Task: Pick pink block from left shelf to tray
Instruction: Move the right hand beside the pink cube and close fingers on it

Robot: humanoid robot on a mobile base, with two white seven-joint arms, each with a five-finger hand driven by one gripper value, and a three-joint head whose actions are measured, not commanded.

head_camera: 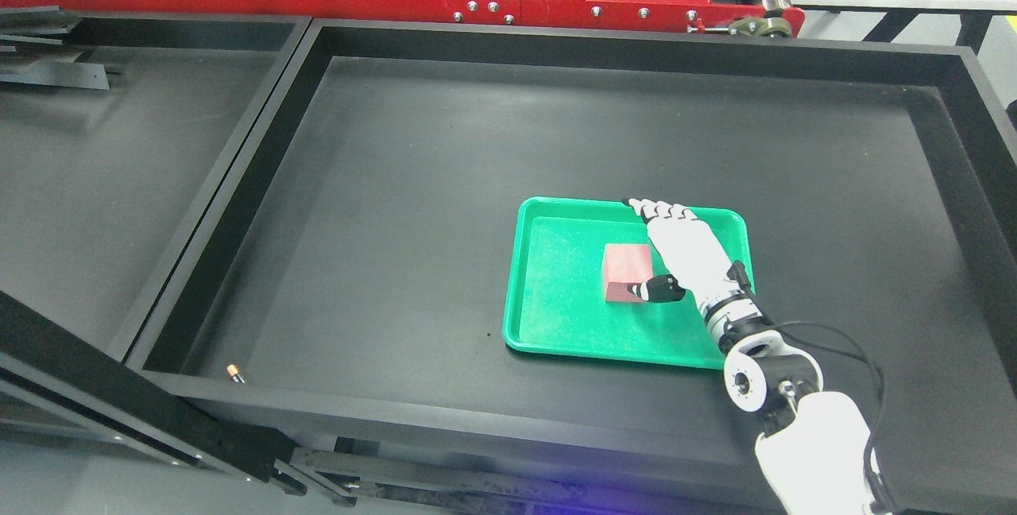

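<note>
Pink block (627,267), box-shaped, sits in green tray (556,324).

black bin floor (413,205) open left of green tray (548,332), raised walls around

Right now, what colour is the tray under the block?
Green, a bright plain green; the tray shows best in the head view.

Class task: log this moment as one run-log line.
block: in tray | right hand: open, beside block | left: unseen
</note>
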